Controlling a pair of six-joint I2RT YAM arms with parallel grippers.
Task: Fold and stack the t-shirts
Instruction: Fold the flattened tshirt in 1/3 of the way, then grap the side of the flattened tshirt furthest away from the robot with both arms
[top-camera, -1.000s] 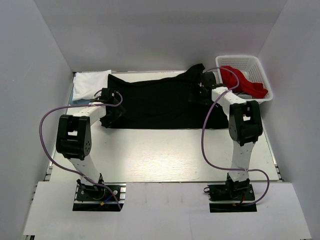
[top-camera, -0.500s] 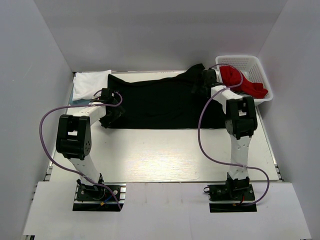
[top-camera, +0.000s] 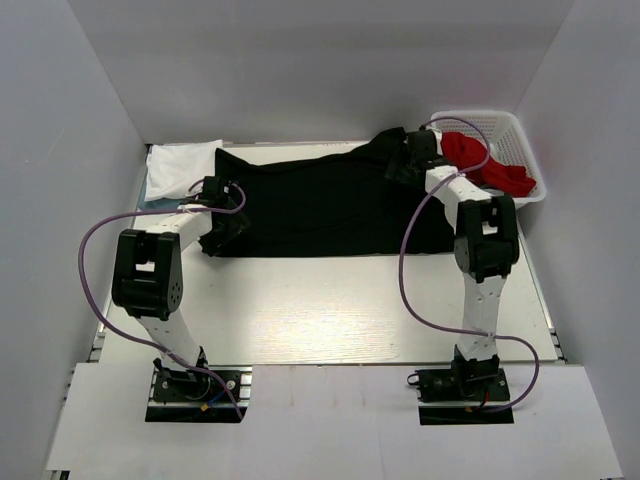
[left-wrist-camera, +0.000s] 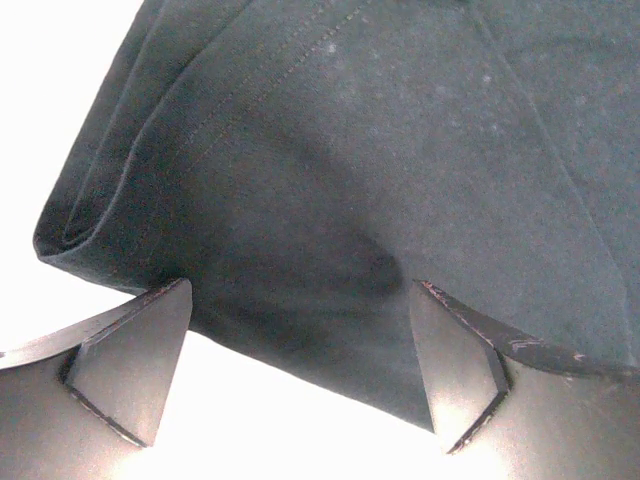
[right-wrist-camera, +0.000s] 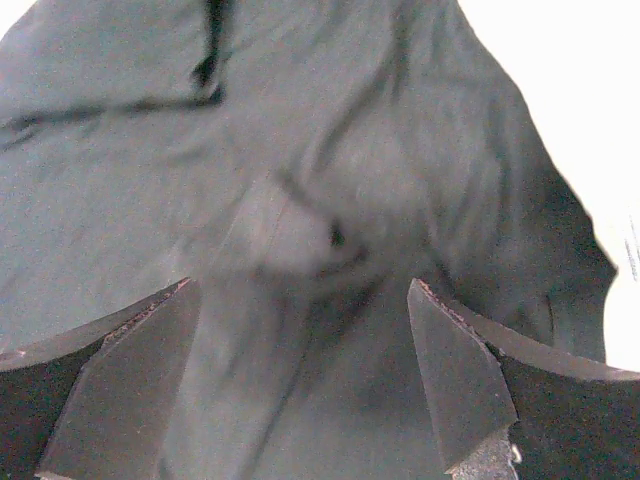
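Black shirt (left-wrist-camera: 340, 150) fills the view under my left gripper (left-wrist-camera: 295, 300). Its jaws stand apart over the shirt's folded near-left edge; whether they touch it I cannot tell. My right gripper (right-wrist-camera: 300, 290) has its jaws apart too, above bunched, wrinkled cloth at the same shirt's far right corner. The shirt lies spread across the far half of the table (top-camera: 320, 310). White shirt (top-camera: 178, 165), folded, sits far left, just beside the black one. Basket (top-camera: 510, 135) at far right holds red cloth (top-camera: 495, 170).
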